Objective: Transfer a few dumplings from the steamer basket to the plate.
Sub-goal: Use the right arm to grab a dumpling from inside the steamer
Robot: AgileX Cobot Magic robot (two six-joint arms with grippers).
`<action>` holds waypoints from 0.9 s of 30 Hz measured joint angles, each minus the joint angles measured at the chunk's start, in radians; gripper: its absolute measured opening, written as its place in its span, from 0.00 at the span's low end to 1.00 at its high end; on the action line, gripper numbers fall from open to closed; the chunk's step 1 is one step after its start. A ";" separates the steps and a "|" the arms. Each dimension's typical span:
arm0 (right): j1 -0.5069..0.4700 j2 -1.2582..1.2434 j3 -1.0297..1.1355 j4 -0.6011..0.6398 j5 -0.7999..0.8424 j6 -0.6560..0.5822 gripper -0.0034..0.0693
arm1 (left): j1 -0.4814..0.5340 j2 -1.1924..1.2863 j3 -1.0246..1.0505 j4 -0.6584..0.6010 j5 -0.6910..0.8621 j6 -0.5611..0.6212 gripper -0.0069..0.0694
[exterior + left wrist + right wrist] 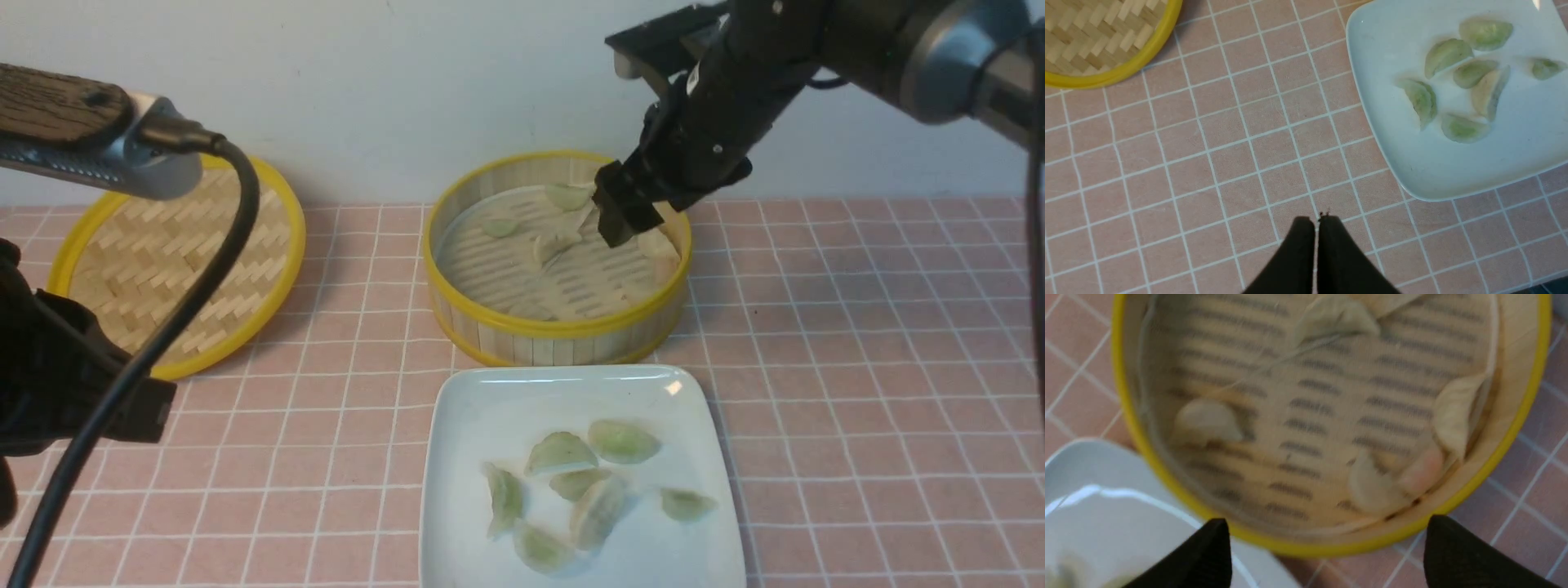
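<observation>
Upper centre: round yellow-rimmed bamboo basket (560, 328); right black pincer (1327, 549) above it, tips apart. Left black pincer (1316, 222): tips together.

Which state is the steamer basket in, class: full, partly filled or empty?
Partly filled: dumplings lie in the steamer basket, with bare slatted floor showing between them.

Robot workspace, tiled-pattern tabletop (816, 367), plain wall (326, 98)
</observation>
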 joint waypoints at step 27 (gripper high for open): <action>-0.028 0.440 -0.376 -0.170 -0.041 0.014 0.38 | 0.000 -0.001 0.000 -0.026 0.000 -0.007 0.08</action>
